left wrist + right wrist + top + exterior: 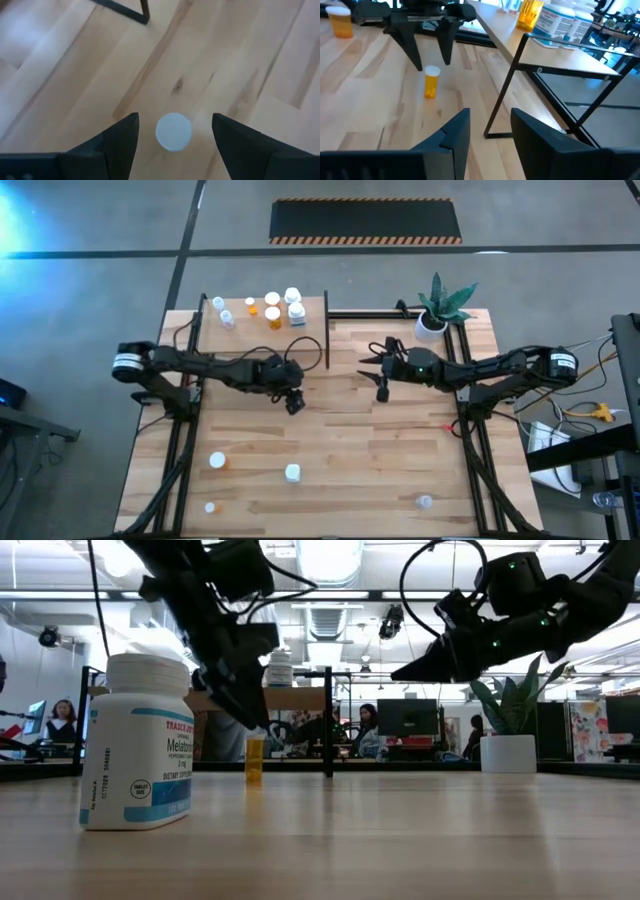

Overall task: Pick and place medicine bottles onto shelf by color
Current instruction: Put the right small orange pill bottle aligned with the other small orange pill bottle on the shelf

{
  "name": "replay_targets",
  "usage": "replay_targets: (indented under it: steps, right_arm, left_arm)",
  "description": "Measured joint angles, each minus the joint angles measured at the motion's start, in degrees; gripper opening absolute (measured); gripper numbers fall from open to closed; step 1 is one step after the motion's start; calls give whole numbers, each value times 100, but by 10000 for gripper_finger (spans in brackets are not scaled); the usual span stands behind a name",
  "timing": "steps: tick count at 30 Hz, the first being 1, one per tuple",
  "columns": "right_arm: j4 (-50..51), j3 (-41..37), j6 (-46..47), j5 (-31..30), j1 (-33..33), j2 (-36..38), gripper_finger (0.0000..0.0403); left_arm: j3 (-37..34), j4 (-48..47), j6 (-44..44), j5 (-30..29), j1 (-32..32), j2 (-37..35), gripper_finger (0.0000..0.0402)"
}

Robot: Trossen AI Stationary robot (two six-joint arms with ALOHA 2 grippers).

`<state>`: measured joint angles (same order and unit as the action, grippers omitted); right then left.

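A small orange medicine bottle point(431, 83) with a white cap point(173, 131) stands upright on the tabletop near the middle. My left gripper point(173, 119) hangs just above it, open and slanting down, one finger on either side of the cap and clear of it. In the high view the gripper point(294, 402) hides this bottle. My right gripper point(381, 382) is open and empty, about level, right of the middle and pointing toward the left gripper. The shelf point(262, 332) at the far left carries several bottles: clear point(223, 311), orange point(272, 308) and white point(294, 302).
Loose bottles stand near the table's front edge: orange point(217, 461), white point(292, 472), small orange point(210, 507) and clear point(425, 502). A white pot with a green plant point(438, 308) stands at the far right. The shelf's black frame point(520, 80) stands at the shelf's right end.
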<state>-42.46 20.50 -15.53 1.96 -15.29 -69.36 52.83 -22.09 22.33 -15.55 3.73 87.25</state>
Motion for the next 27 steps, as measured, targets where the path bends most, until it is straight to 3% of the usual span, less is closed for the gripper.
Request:
replay_targets:
  steps: [13,27]
  right_arm:
    - [-26,-18,7,-24,-2,2,129]
    - [-28,-18,-2,-27,-2,2,121]
  left_arm:
    - [49,-131,133,31,56,241,229]
    - [28,-120,109,38,77,241,123]
